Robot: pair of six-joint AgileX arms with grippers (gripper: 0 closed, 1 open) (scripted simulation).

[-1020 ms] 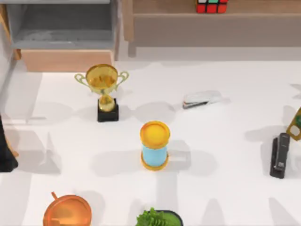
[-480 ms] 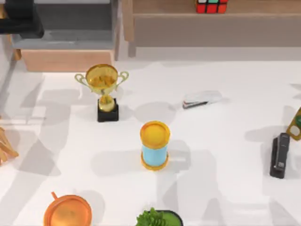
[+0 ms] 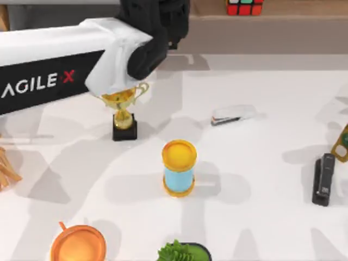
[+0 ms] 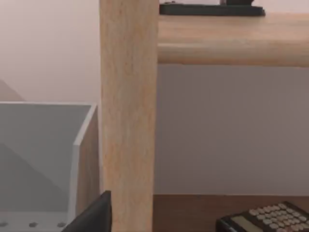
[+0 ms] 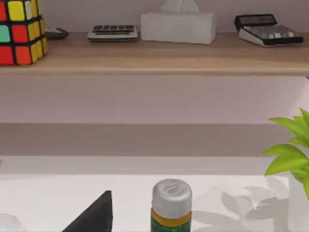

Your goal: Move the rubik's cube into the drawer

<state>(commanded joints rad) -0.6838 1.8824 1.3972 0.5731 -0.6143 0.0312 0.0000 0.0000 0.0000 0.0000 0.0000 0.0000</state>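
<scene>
Square on the shelf (image 3: 304, 13), rubik's cube (image 3: 244, 6); left arm's jaws' state untellable.

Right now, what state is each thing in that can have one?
rubik's cube: on the wooden shelf, not yet in the drawer.
drawer: open, grey inside showing.
left arm: reaching across the table's back left, over the trophy's cup.
trophy: upright.
blue cylinder with yellow lid: upright, lid on.
bottle: upright, capped.
black stapler: closed, lying flat.
</scene>
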